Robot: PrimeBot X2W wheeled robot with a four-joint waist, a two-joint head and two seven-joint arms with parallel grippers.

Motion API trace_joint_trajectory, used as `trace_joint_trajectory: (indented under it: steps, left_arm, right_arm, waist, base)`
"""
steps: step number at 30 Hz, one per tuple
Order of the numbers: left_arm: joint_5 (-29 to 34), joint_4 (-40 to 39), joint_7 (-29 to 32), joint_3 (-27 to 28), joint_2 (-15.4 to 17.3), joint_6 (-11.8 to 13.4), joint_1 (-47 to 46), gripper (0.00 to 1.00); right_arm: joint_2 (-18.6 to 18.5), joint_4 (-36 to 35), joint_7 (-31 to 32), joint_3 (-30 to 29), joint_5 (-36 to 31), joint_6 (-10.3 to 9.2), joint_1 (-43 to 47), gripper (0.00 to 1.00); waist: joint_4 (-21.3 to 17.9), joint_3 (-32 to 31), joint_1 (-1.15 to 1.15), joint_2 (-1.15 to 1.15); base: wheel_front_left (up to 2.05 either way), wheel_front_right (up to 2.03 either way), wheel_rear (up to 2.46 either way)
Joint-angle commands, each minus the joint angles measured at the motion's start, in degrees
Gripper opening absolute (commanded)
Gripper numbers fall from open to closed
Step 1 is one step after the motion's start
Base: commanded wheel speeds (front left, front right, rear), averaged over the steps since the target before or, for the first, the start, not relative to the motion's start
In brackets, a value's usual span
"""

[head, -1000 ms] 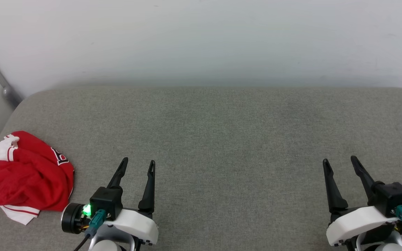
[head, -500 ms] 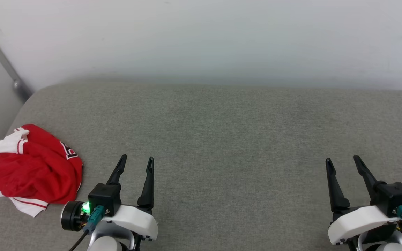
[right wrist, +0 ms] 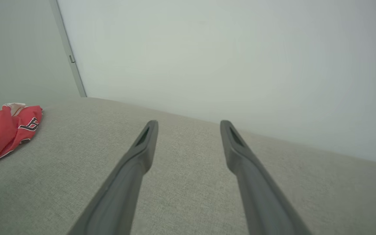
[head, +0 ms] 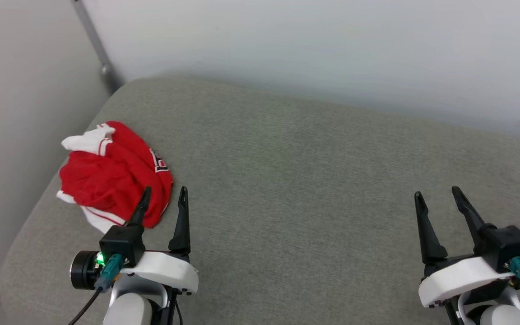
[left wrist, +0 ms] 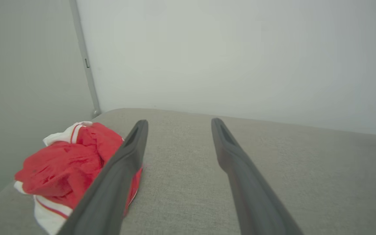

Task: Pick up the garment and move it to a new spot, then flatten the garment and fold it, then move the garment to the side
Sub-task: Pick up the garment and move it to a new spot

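The garment (head: 111, 180) lies crumpled in a heap near the far left corner of the grey cushioned surface (head: 296, 180): red cloth, a white sleeve with red stripe trim on top, a bit of black lettering at its right edge. In the left wrist view the garment (left wrist: 67, 163) sits left of the fingers; in the right wrist view the garment (right wrist: 5, 130) is far left. My left gripper (head: 164, 195) is open and empty, its left fingertip over the heap's near right edge. My right gripper (head: 437, 194) hangs open and empty at the lower right, far from the cloth.
A pale wall (head: 314, 54) runs behind the surface, with a grey vertical strip (head: 93, 40) at its left corner. The surface's left edge (head: 39, 198) drops off just beside the garment. Bare grey fabric stretches between the two grippers.
The head camera has swung left, so the garment now sits further right and higher in view. My left gripper is now at the heap's edge. Both grippers stay open.
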Motion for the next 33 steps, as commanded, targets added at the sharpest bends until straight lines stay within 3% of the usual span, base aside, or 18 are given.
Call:
trace_joint_trajectory:
  steps: [1,8,14,27,33]
  left_arm:
    - [-0.44,-0.36,-0.30,0.41,-0.16,0.19,-0.41,1.00]
    - [-1.49,-1.34,-0.30,1.79,-0.43,0.17,0.32,1.00]
    - [-2.11,-1.90,-0.30,2.48,-0.60,0.44,0.66,1.00]
    - [-1.72,-4.04,-0.30,3.66,-0.84,1.53,1.67,1.00]
    - [-2.53,-3.59,-0.30,3.77,-0.87,0.83,-3.14,1.00]
  right_arm:
    - [0.07,-0.57,0.30,0.38,-0.25,-0.02,-0.92,1.00]
    - [0.06,-1.37,0.84,2.01,-0.74,-0.02,-1.28,1.00]
    - [0.06,-2.04,1.16,2.86,-1.05,-0.02,-1.49,1.00]
    - [0.04,-1.36,1.73,4.43,-1.40,-0.02,-3.11,1.00]
    - [0.04,-2.08,2.32,3.98,-1.87,-0.02,-3.89,1.00]
  waist:
    - [4.36,0.98,0.00,0.00]
    - [11.15,1.95,0.00,0.00]
    - [14.35,2.50,0.00,0.00]
    - [14.99,3.42,0.00,0.00]
    - [14.39,5.17,0.00,0.00]
  base:
    - [0.00,0.00,0.00]
    - [0.00,0.00,0.00]
    - [0.00,0.00,0.00]
    - [0.00,0.00,0.00]
    - [0.00,0.00,0.00]
